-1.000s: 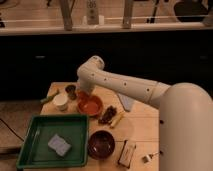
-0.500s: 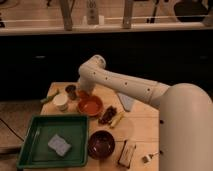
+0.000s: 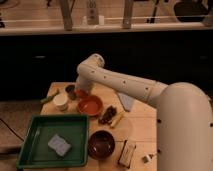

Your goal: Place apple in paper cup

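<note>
The apple (image 3: 80,93) shows as a small red-orange patch just under the end of my arm, between the dark metal cup (image 3: 70,91) and the orange-red dish (image 3: 90,105). My gripper (image 3: 80,90) is right at the apple, mostly hidden by the white wrist. I cannot tell whether it is holding the apple. The cream-white paper cup (image 3: 61,102) stands upright to the left of the gripper and slightly nearer to me, apart from it.
A green tray (image 3: 35,150) holding a blue-grey sponge (image 3: 60,144) sits at the front left. A dark brown bowl (image 3: 101,144) is beside it. A dark packet (image 3: 106,115), a yellowish item (image 3: 118,119) and a small box (image 3: 126,153) lie on the wooden table (image 3: 142,125).
</note>
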Controlling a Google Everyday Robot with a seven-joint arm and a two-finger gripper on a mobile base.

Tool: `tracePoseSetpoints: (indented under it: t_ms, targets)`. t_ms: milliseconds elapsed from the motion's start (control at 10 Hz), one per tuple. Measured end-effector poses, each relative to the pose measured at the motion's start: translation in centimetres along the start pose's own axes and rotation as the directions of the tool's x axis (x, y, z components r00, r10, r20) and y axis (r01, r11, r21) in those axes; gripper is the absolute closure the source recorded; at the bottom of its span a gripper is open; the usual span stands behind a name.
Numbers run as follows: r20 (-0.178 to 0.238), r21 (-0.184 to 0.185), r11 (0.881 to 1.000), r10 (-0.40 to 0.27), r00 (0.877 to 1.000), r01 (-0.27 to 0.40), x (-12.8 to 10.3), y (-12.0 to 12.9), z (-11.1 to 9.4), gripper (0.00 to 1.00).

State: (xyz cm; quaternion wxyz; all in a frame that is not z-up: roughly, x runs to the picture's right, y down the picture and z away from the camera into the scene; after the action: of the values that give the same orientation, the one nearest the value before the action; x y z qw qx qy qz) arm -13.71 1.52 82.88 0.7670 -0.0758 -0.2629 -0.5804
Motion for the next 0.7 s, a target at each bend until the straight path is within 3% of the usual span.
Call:
tracePoseSetpoints:
  t_ms: [700]
  targets:
    - [0.020, -0.008, 0.991, -0.131, 0.991, 0.131, -1.2, -4.7, -0.7, 1.00]
